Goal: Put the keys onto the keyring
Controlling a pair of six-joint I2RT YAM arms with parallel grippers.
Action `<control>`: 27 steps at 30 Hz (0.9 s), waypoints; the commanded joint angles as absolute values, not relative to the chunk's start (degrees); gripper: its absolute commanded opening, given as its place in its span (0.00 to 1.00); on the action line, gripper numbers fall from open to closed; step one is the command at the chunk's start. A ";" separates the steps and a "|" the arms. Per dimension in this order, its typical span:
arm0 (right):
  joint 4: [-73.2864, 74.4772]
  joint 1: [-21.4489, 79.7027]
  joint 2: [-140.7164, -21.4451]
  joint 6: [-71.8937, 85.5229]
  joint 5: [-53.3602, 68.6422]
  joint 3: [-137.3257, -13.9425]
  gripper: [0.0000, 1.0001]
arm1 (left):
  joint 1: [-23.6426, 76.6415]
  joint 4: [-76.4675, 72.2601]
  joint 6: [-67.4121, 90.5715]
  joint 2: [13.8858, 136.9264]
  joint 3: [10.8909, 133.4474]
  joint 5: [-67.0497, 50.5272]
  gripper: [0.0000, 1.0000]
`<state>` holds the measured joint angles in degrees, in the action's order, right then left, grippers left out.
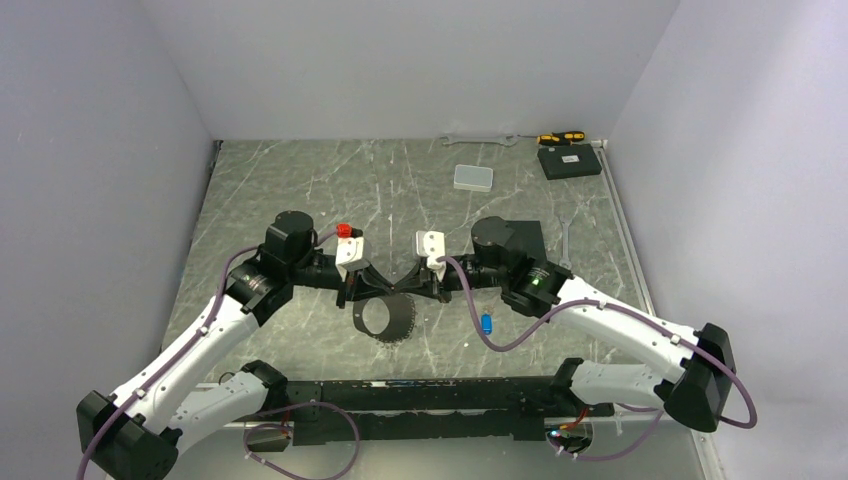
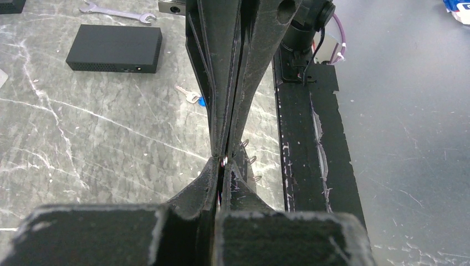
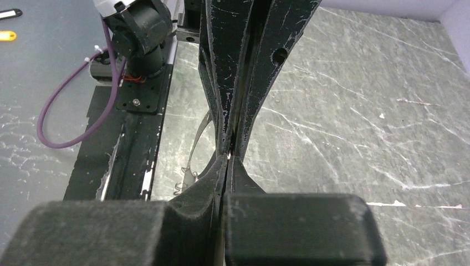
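Observation:
The keyring (image 1: pixel 386 320) hangs as a broad dark flat piece with a round hole under the point where both grippers meet, mid-table. My left gripper (image 1: pixel 388 288) (image 2: pixel 223 163) is shut on its top, with a shiny glint between the fingertips. My right gripper (image 1: pixel 403 288) (image 3: pixel 228 154) is shut on the same spot, tip to tip with the left. Beside the fingers show the ring's wire coils (image 2: pixel 250 160) and its thin edge (image 3: pixel 196 145). One key (image 1: pixel 487 323) with a blue head lies on the table to the right of the ring. It also shows as a key (image 2: pixel 191 97) behind the fingers.
A clear rectangular box (image 1: pixel 473 177) lies at the back. Near the far wall lie a black box (image 1: pixel 569 161) (image 2: pixel 115 48), a wrench (image 1: pixel 480 140) (image 2: pixel 117 12) and a yellow-handled screwdriver (image 1: pixel 560 137). The black base rail (image 1: pixel 420 400) runs along the near edge.

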<state>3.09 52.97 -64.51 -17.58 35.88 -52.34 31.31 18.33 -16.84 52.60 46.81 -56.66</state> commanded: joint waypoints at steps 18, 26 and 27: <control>13.19 53.09 -66.23 -18.76 39.40 -62.23 0.00 | 31.81 17.17 -18.03 52.51 46.83 -55.10 0.00; 16.67 53.09 -68.08 -17.76 38.90 -64.85 0.00 | 31.81 16.90 -16.82 52.62 46.81 -53.65 0.36; 16.77 53.09 -68.13 -17.71 38.74 -65.00 0.00 | 31.77 16.81 -16.65 52.52 46.72 -53.38 0.37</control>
<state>16.97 52.93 -67.85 -18.48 37.58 -61.17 31.94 18.26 -16.73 52.56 46.24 -55.07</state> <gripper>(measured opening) 0.010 0.333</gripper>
